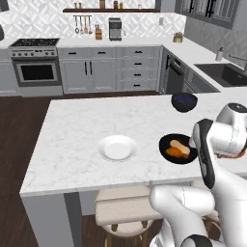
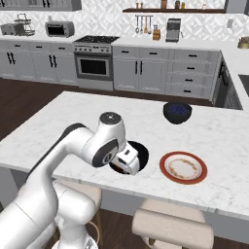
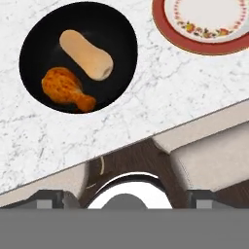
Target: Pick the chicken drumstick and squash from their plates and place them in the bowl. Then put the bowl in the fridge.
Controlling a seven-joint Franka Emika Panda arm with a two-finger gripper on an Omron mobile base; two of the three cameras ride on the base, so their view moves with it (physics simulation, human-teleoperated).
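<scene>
- The black bowl sits in the upper left of the hand view, resting on the white marble tabletop near its front edge.
- Inside the bowl lie the squash and the chicken drumstick, side by side; the squash is toward the upper right of the bowl and the drumstick toward the lower left, its thin bone end pointing to the lower right.
- In the left base view the bowl shows right of centre, with both foods in it, partly hidden behind the white arm.
- The terracotta-rimmed plate is at the upper right of the hand view, beside the bowl and apart from it; in the right base view it lies right of centre, bare.
- The white plate sits at the middle of the left base view, left of the bowl, with nothing on it.
- A smaller dark blue bowl stands farther back on the tabletop.
- The end effector hangs over the black bowl at the centre of the right base view; I cannot tell whether its fingers are parted or together, and nothing is seen between them.
- A padded stool stands under the front edge of the tabletop.
</scene>
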